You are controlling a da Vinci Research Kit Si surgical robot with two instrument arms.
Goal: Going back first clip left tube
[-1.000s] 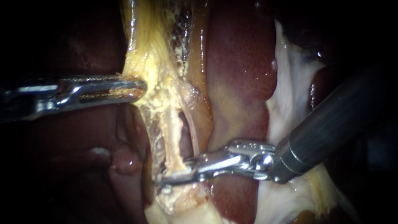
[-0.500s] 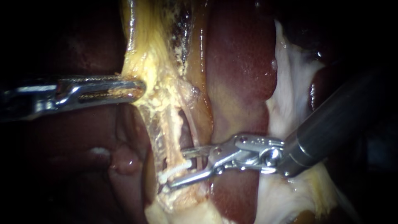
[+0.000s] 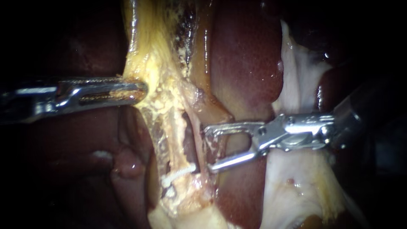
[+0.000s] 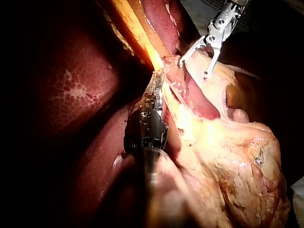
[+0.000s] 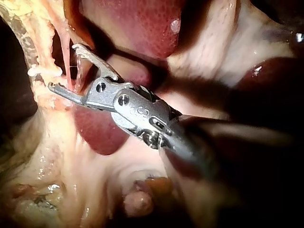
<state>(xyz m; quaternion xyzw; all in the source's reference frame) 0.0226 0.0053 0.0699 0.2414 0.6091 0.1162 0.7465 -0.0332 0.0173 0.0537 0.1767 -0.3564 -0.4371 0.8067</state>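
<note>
A white clip (image 3: 179, 173) sits across the pale left tube (image 3: 173, 140) low in the endoscope view; the right wrist view also shows the clip (image 5: 45, 71). My right instrument (image 3: 208, 148) stands just right of the tubes, jaws open and empty, its upper jaw beside the thin right tube (image 3: 196, 133). It shows in its own view (image 5: 62, 66) and in the left wrist view (image 4: 194, 68). My left instrument (image 3: 143, 90) comes in level from the left, jaws shut on the yellowish tissue (image 3: 159, 91) above the tubes, as its own view (image 4: 156, 84) confirms.
Dark red liver (image 3: 246, 63) lies behind and to the right of the tubes. Whitish tissue (image 3: 296, 89) lies under my right instrument's shaft. A fatty yellow mass (image 4: 237, 156) bulks beside my left instrument's shaft. A pink nub of tissue (image 3: 126, 163) sits left of the clip.
My right instrument's jaws opened off the left tube, leaving the white clip on it, then drew back up and to the right. My left instrument has held still.
</note>
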